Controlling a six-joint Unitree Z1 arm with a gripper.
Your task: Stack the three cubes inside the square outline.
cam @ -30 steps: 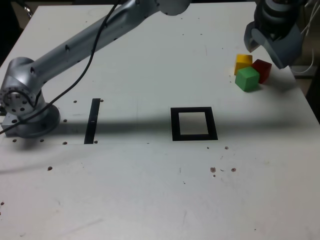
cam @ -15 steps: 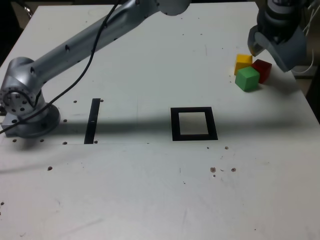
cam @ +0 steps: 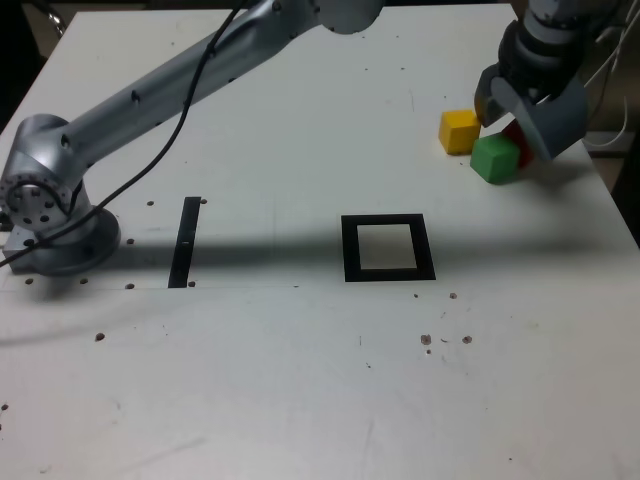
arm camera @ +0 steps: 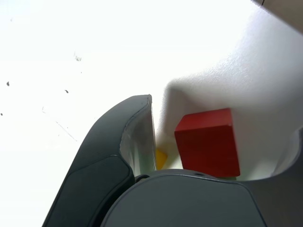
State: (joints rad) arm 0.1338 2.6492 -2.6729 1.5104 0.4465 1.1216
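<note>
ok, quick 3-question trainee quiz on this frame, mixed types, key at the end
1. True or false: a cube already sits inside the square outline.
2. Which cube lies between the open gripper jaws in the wrist view? A yellow, B red, C green.
3. Fill in: in the exterior view, the yellow cube sits apart, to the ___ of the green cube.

Key: 1 false; 2 B, the red cube; 3 left.

A yellow cube [cam: 459, 131], a green cube [cam: 494, 159] and a red cube [arm camera: 208, 141] sit on a white desk [cam: 300, 380]. The square outline [cam: 388, 248] is black with a white centre. A black strip [cam: 185, 242] is there too.
</note>
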